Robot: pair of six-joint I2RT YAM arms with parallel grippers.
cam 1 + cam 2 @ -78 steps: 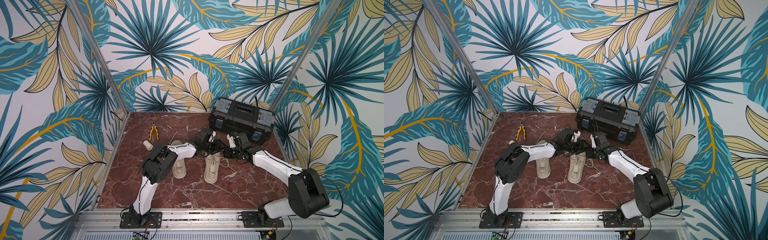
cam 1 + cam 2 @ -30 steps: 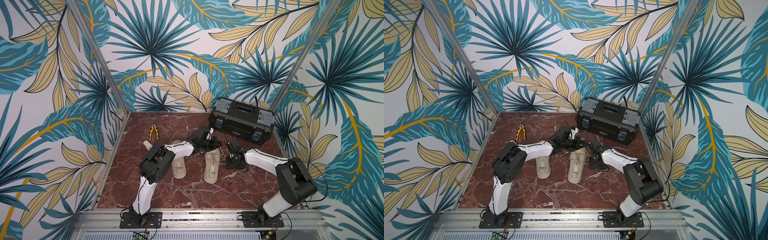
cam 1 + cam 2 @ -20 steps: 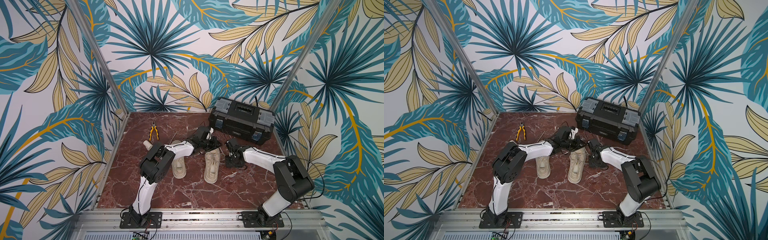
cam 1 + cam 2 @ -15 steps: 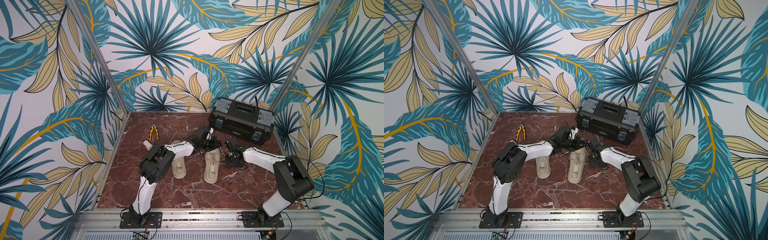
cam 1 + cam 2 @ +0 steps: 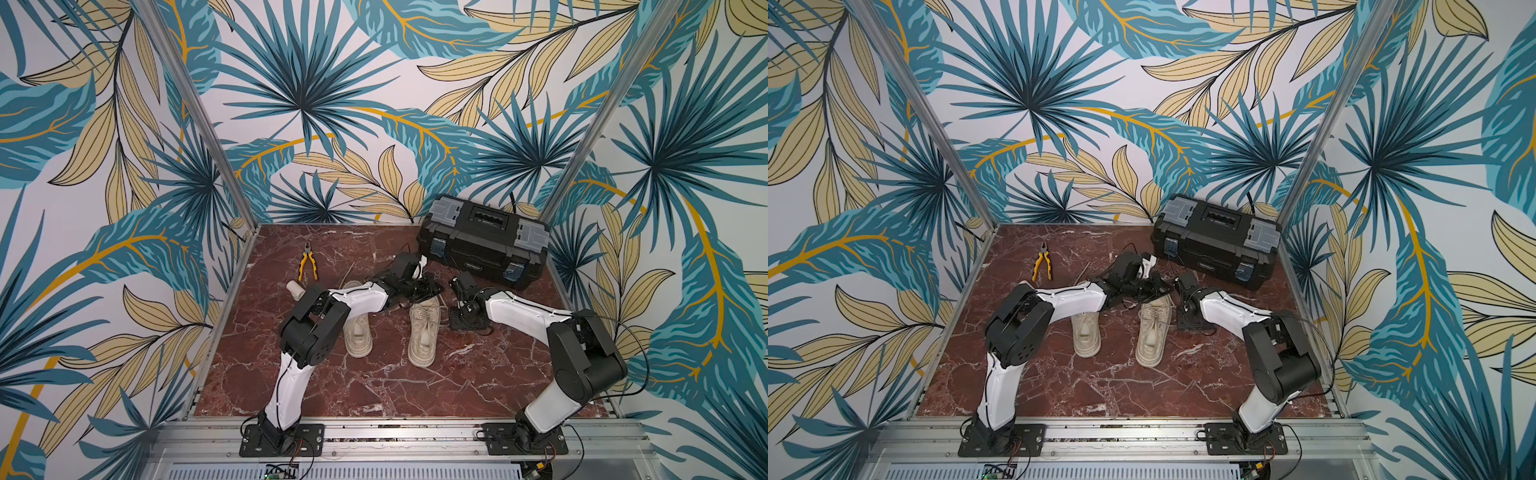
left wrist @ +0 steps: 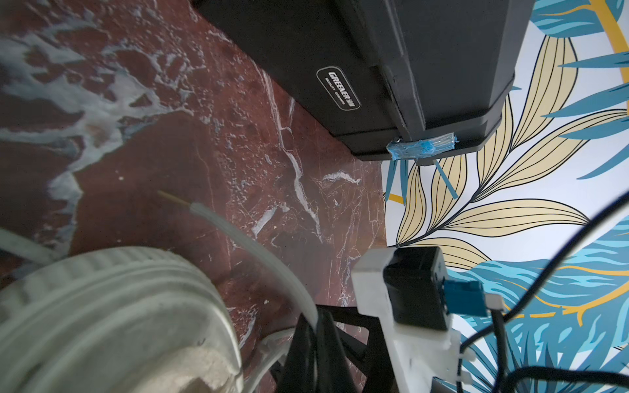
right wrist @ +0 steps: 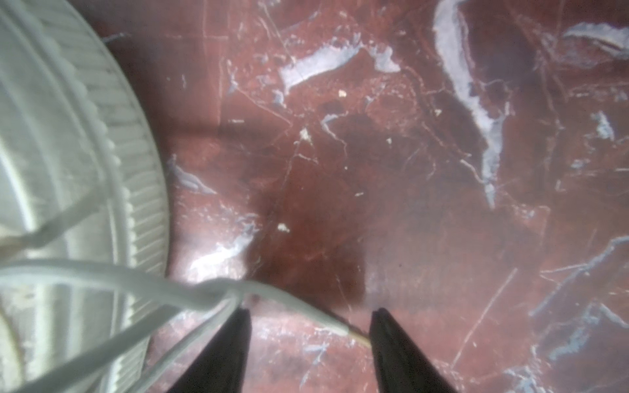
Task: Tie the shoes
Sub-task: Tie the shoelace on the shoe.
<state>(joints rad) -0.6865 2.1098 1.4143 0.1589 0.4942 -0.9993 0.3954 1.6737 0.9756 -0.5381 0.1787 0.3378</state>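
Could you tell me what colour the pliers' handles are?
Yellow with black; the pliers show best in a top view.

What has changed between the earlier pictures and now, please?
The right gripper drew back from the toolbox and came down beside the shoe on its side. Its jaws now stand open around a lace end. The left gripper closed on another lace behind that shoe. Both shoes, the toolbox and the pliers stayed put.

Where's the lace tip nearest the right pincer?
In the right wrist view, the lace tip lies on the marble inside the open right pincer, beside the right-hand shoe.
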